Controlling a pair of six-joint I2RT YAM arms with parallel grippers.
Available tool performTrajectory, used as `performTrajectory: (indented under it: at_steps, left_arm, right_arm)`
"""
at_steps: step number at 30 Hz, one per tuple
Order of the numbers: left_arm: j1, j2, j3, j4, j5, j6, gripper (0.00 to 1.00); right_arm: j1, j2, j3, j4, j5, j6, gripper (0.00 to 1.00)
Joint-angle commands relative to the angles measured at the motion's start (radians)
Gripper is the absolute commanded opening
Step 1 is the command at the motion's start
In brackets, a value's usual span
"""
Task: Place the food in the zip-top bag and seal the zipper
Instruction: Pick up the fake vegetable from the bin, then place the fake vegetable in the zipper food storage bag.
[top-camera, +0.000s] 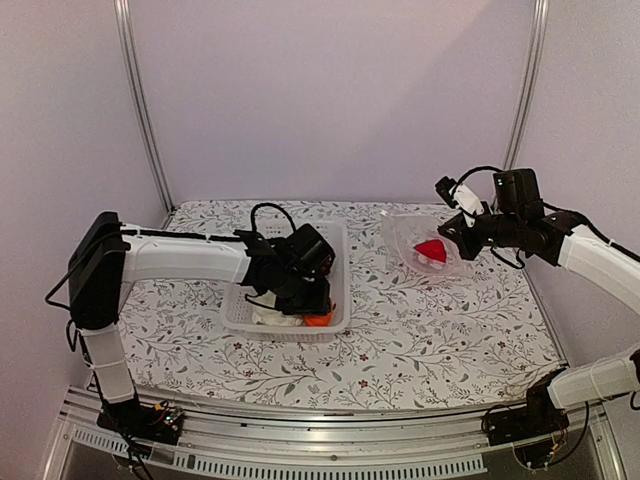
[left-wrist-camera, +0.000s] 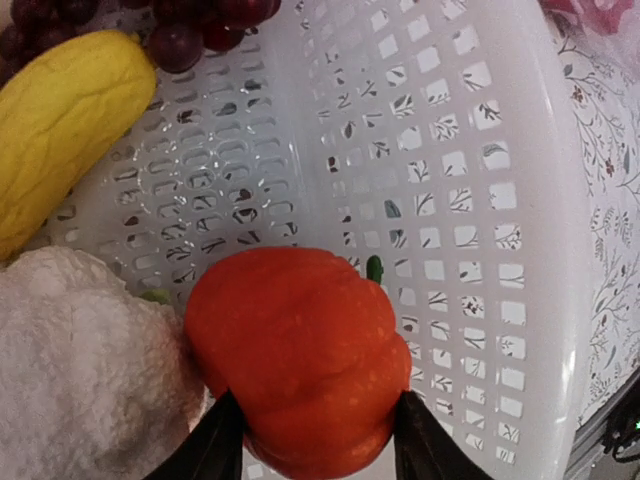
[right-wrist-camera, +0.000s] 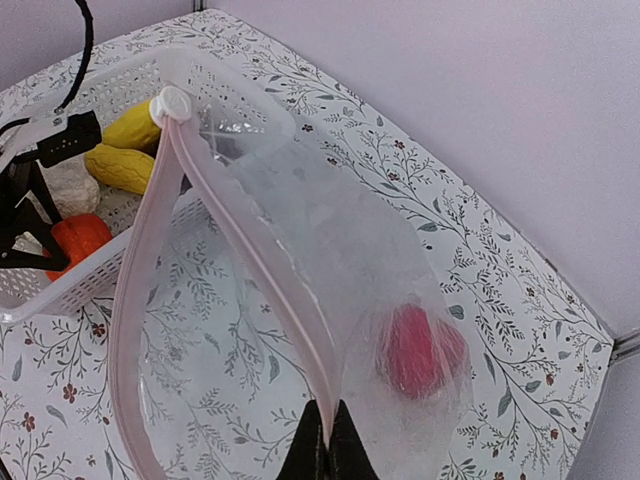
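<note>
Orange piece (left-wrist-camera: 300, 360) in the basket (left-wrist-camera: 480, 200), left gripper (left-wrist-camera: 315, 450) jaws clamped on its sides. Right gripper (right-wrist-camera: 326, 445) jaws pinch the bag (right-wrist-camera: 300, 220) rim, far right, red piece (right-wrist-camera: 420, 350) inside. Picking step, I'd say; next, lift clear, carry right into the mouth.

The grape bunch (left-wrist-camera: 180, 40) is cut off by the left wrist view's top edge, the cauliflower (left-wrist-camera: 80, 370) by its corner (bottom left). The red piece (right-wrist-camera: 420, 350) shows blurred through the zip-top bag (right-wrist-camera: 300, 220).
</note>
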Motion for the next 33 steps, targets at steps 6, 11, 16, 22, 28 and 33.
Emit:
performTrajectory:
  at_steps: [6,11,16,22,28,33]
  left_arm:
    - [0.006,-0.053,0.034,-0.126,-0.076,0.052,0.32]
    - [0.005,-0.197,0.031,-0.125,-0.124,0.09,0.28]
    - [-0.04,-0.298,0.057,0.021,-0.095,0.204,0.24]
    - [-0.115,-0.29,0.113,0.332,0.057,0.302,0.22]
    - [-0.149,-0.14,0.204,0.583,0.179,0.29,0.22]
    - [-0.165,0.039,0.382,0.551,0.155,0.247,0.21]
  right_arm:
    - [0.001,-0.041,-0.026,0.002,0.001,-0.02,0.0]
    - [0.002,-0.042,-0.013,-0.013,0.006,-0.025,0.0]
    - [0.004,-0.034,0.01,-0.04,-0.015,-0.016,0.0]
    - [0.017,-0.008,0.054,-0.09,-0.036,-0.003,0.0]
    - [0.02,0.009,0.103,-0.131,-0.064,0.02,0.0]
    - [0.02,0.021,0.142,-0.158,-0.076,0.052,0.0]
